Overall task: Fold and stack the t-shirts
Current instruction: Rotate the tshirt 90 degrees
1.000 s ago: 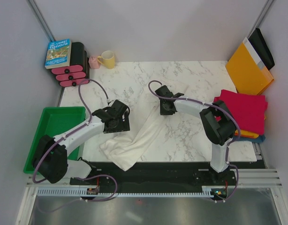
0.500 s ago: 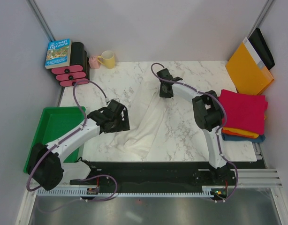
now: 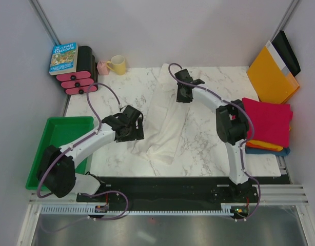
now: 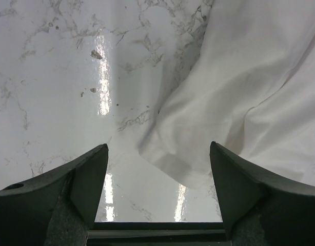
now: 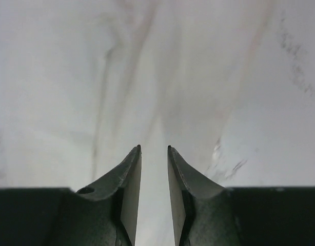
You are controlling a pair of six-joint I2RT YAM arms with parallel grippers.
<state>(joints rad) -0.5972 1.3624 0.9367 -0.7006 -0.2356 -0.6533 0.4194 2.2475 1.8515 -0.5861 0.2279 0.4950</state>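
The large white t-shirt (image 3: pixel 166 120) lies stretched in a long wrinkled strip from the table's back to near its front edge. My right gripper (image 3: pixel 181 97) is part open and empty above its upper part; in the right wrist view the fingers (image 5: pixel 153 148) are apart above white cloth (image 5: pixel 147 77). My left gripper (image 3: pixel 138 130) is open and empty beside the shirt's lower left edge. In the left wrist view a shirt corner (image 4: pixel 183 164) lies just ahead of the wide-open gripper (image 4: pixel 158 154). Folded crimson red (image 3: pixel 268 120), orange (image 3: pixel 261 145) and dark blue (image 3: pixel 281 152) shirts are stacked at the right edge.
A green tray (image 3: pixel 60 134) sits off the table's left side. A book (image 3: pixel 63 57) on a pink-and-black rack (image 3: pixel 78 78), a pink cup (image 3: pixel 102 67) and a yellow mug (image 3: pixel 117 65) stand at the back left. An orange-yellow envelope (image 3: pixel 270 77) leans at the back right.
My right gripper has moved toward the back of the table, dragging the white shirt up off the front edge. The left gripper has stayed open beside the cloth.
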